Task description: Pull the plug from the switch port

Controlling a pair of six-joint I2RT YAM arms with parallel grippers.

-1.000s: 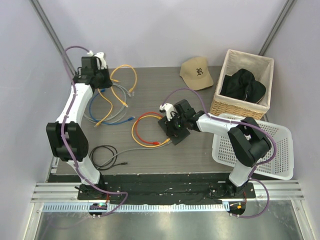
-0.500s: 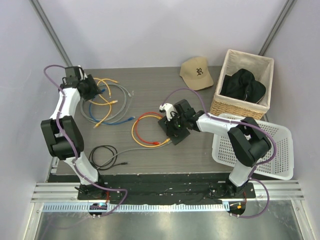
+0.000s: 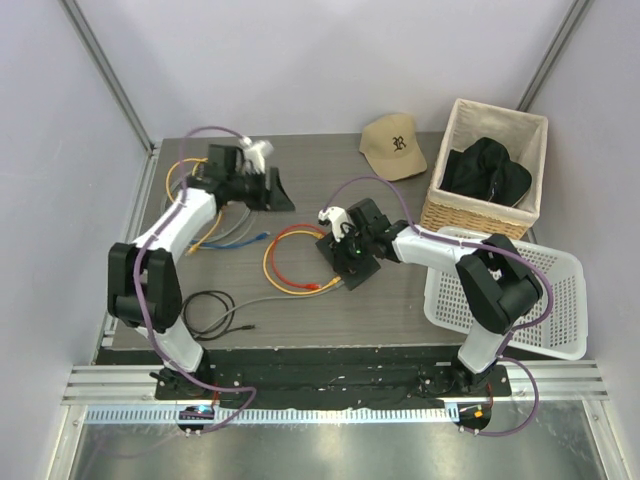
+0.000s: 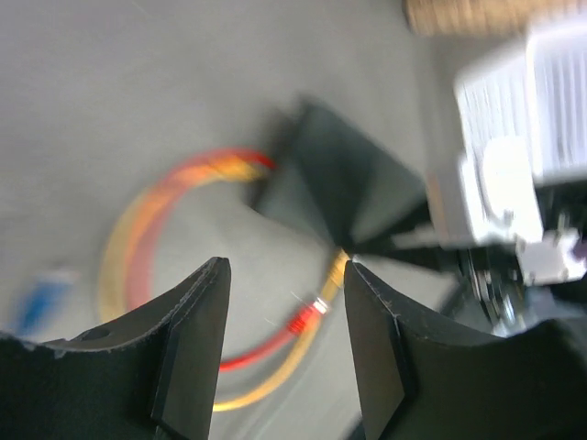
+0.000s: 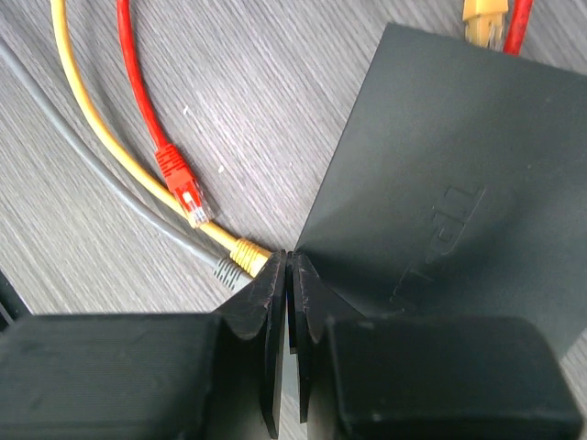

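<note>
Reading the task as not done. Spotting a yellow plug (image 5: 483, 18) at the far edge of the switch (image 5: 440, 165) in the right wrist view, beside a red cable (image 5: 515, 23). Looks seated in a port, though can't see the port itself. Not gripped by either arm.

Finding the switch flat on the worktop (image 3: 320, 170), about mid-way across, under the right pincer (image 5: 288, 275). Fingers together, clamped on nothing, tips touching the switch's near corner. Judging that as a hold-down. Seeing the left pincer (image 4: 286, 275) with fingers apart and empty, near the cable pile (image 3: 222, 238), well apart from the switch. Blurred wrist view, aimed at the switch.

Left to do, as a guess: bring the left pincer across, close on the yellow plug, pull straight out.

In the way: 3 loose ends right by that corner, namely red connector (image 5: 183, 191), yellow connector (image 5: 246, 254) and grey connector (image 5: 223, 269). Easy to grab the wrong one. Also the red-and-yellow loop (image 3: 285, 255) just beside the switch.

Off to the side: cap (image 3: 395, 145), wicker basket (image 3: 455, 213), white basket (image 3: 560, 300), black cable (image 3: 205, 315). Not blocking.
</note>
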